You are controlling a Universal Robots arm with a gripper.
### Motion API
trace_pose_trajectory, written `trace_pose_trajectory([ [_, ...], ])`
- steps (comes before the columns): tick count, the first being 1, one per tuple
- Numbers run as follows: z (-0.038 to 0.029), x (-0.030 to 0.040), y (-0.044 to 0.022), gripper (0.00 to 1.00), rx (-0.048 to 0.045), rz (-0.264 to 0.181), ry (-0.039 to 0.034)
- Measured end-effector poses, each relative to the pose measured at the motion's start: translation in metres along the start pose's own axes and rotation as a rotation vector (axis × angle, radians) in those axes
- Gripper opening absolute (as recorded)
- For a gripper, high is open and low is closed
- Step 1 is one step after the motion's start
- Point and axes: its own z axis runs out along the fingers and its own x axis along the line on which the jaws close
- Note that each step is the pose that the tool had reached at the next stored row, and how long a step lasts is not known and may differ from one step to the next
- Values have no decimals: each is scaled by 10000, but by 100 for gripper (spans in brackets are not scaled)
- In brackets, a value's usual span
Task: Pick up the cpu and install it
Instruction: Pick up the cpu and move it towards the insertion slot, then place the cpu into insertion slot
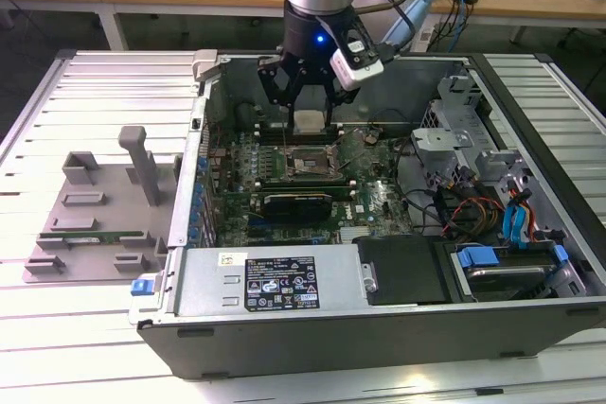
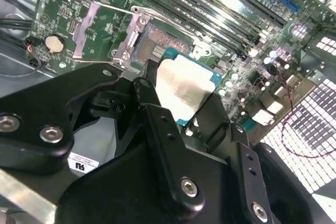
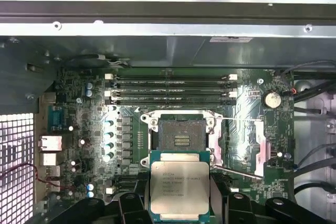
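The cpu (image 1: 310,121) is a flat square chip with a silver top plate and a thin green rim. My gripper (image 1: 310,124) is shut on it by two opposite edges. The chip hangs over the open computer case, just above the motherboard's socket (image 1: 308,163). In the first wrist view the cpu (image 3: 179,184) sits level between the black fingers (image 3: 218,195), beside the open socket (image 3: 181,135), whose metal frame is swung open. The second wrist view has the cpu (image 2: 184,90) near the uncovered socket (image 2: 156,43).
The case's walls (image 1: 201,139) ring the motherboard. Memory slots (image 3: 170,90) lie beyond the socket, and a black graphics card (image 1: 298,203) lies on its near side. Drive bays and cables (image 1: 502,215) fill the exterior view's right. A grey fixture tray (image 1: 95,215) stands outside on the exterior view's left.
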Motion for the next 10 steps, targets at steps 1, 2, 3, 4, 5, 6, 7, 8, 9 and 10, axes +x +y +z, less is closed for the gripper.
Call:
trace_pose_trajectory([
  [1, -1, -17, 1, 55, 7, 1, 2],
  [2, 0, -28, 1, 55, 8, 2, 2],
  [3, 0, -40, 1, 55, 8, 1, 2],
  [4, 0, -43, 1, 55, 8, 2, 2],
  [5, 0, -47, 1, 55, 8, 2, 2],
  [6, 0, -51, 1, 55, 8, 1, 2],
  [7, 0, -55, 2, 55, 8, 2, 2],
  [8, 0, -59, 2, 55, 8, 2, 2],
  [9, 1, -63, 1, 55, 8, 2, 1],
  [10, 0, -68, 1, 55, 8, 2, 2],
])
